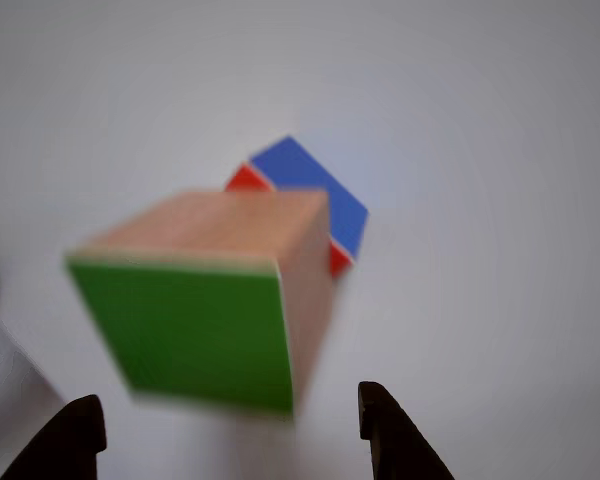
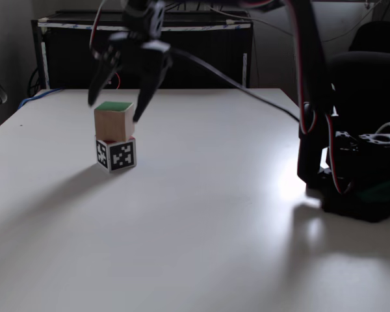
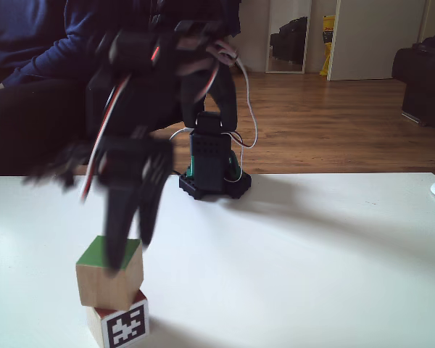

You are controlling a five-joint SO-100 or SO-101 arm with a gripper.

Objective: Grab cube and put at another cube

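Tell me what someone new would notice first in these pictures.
A wooden cube with a green top sits stacked on a cube with a pixel marker face, left of the white table's middle in a fixed view. Just above, the black claw hangs open, its fingers either side of the green-topped cube.

**Wooden cube stacked on marker cube**

The cube [image 2: 113,121], plain light wood with its green face up, sits slightly twisted atop another cube [image 2: 116,155], whose black-and-white marker faces show; blue and red faces show in the other view [image 1: 320,195].
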